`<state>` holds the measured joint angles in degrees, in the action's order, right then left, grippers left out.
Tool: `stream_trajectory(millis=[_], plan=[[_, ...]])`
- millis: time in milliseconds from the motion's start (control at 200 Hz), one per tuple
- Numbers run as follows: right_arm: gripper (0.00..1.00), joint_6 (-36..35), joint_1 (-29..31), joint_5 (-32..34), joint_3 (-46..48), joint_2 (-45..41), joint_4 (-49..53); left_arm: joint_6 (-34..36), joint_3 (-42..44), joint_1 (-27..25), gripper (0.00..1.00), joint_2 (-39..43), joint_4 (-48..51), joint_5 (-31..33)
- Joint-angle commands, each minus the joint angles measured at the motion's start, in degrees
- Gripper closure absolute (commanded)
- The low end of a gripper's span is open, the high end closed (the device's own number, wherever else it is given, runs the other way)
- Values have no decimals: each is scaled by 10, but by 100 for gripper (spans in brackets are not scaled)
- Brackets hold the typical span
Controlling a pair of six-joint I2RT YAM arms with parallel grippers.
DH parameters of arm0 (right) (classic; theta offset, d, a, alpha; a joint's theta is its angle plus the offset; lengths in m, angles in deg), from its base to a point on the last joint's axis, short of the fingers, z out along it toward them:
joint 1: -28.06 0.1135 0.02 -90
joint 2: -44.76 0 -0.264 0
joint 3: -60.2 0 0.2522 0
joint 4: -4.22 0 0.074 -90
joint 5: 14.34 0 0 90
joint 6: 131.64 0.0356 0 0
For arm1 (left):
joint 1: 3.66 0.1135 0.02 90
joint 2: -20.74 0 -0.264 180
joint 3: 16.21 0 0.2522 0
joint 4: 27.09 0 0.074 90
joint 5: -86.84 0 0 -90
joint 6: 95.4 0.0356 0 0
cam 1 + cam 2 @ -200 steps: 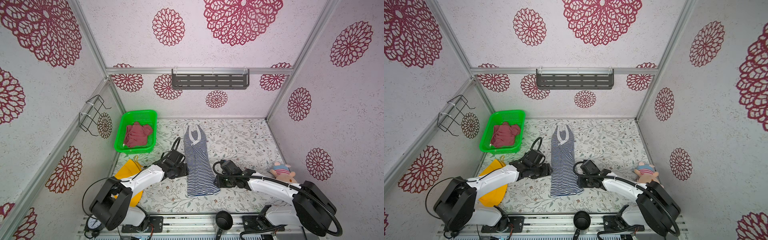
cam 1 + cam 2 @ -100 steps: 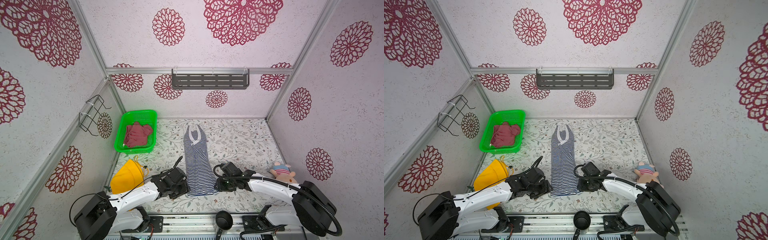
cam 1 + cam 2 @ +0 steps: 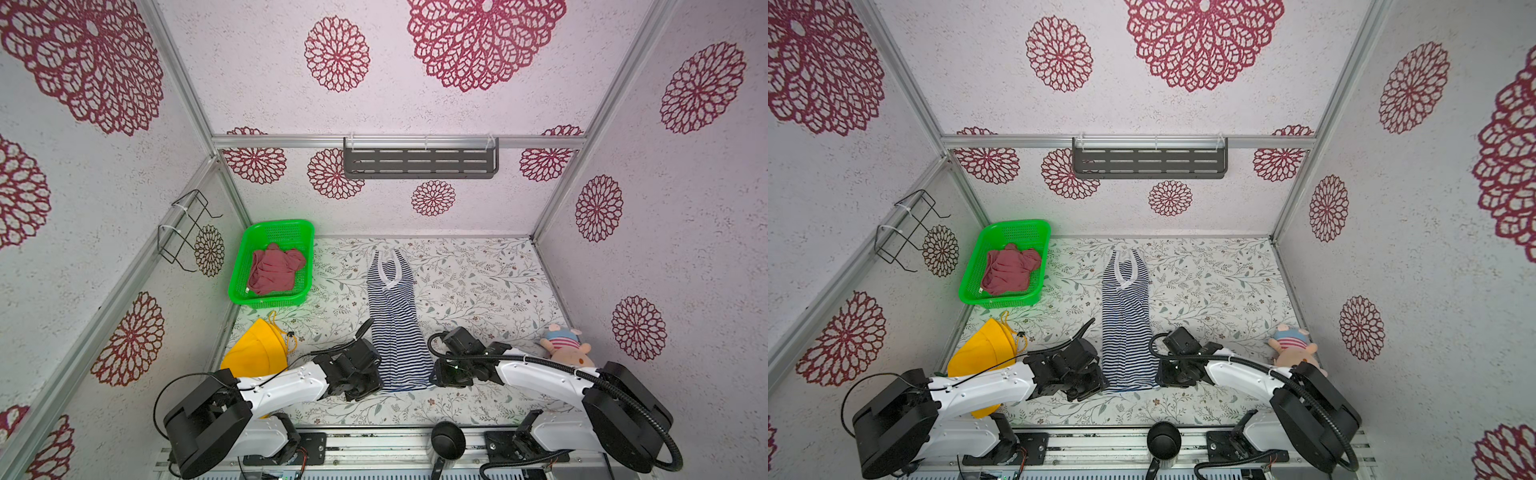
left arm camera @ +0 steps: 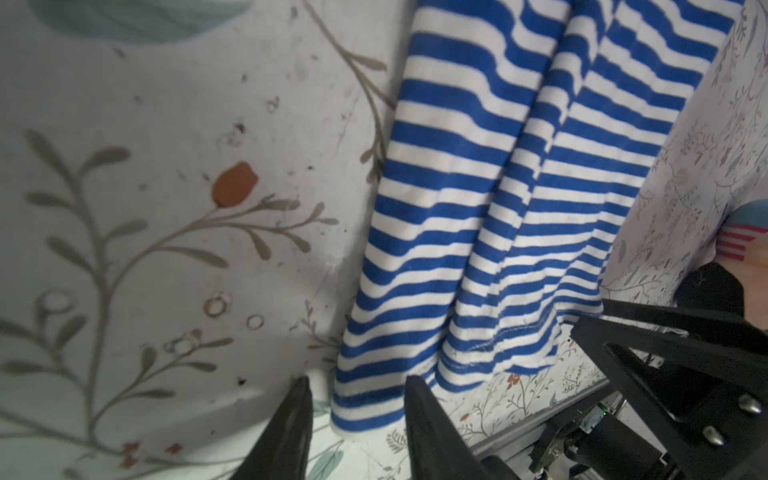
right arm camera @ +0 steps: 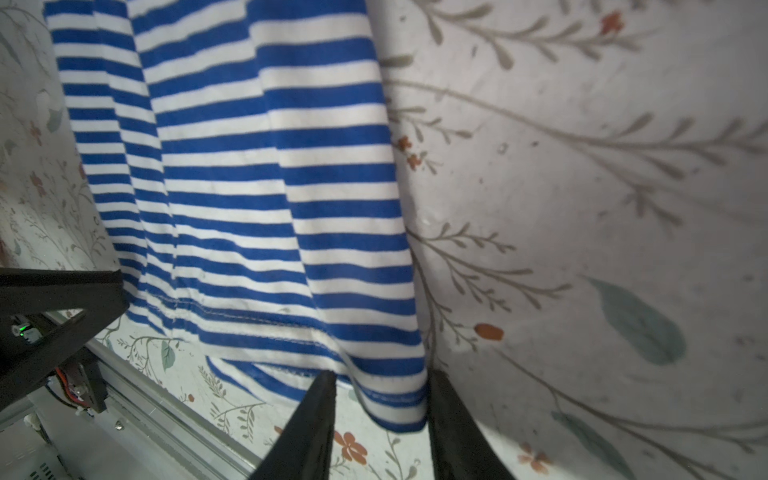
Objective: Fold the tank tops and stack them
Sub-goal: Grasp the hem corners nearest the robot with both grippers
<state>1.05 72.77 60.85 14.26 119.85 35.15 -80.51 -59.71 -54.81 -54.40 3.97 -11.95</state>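
Note:
The striped tank top [image 3: 395,332] [image 3: 1125,332] lies flat and lengthwise on the floral mat, straps at the far end. My left gripper [image 3: 376,384] [image 3: 1100,384] is at its near left hem corner. In the left wrist view the left gripper [image 4: 355,390] is open, its fingers either side of that corner of the striped top [image 4: 478,208]. My right gripper [image 3: 434,376] [image 3: 1158,376] is at the near right hem corner. In the right wrist view the right gripper [image 5: 380,382] is open around that corner of the top [image 5: 270,187]. The rose-red tank top [image 3: 274,272] [image 3: 1009,272] lies crumpled in the basket.
The green basket [image 3: 270,301] stands at the back left. A yellow hat [image 3: 255,353] lies near the left arm, and a plush toy [image 3: 567,351] by the right wall. A black cup [image 3: 448,440] sits on the front rail. A grey shelf [image 3: 419,160] hangs on the back wall.
My left gripper has come forward from beside the top's middle to its near left hem corner, and its jaws have narrowed. The right gripper shifted slightly forward to the right corner and narrowed.

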Motion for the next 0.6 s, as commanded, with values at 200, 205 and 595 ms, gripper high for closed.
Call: stream_trajectory(millis=[200,205,595], plan=[[69,10,5,5,2,-15,7,1,-8,-10,53,11,50,-2],[69,10,5,5,2,-15,8,1,-7,-11,53,12,50,-2],[80,8,15,10,-10,-15,13,19,-26,-24,100,-25,51,-8]])
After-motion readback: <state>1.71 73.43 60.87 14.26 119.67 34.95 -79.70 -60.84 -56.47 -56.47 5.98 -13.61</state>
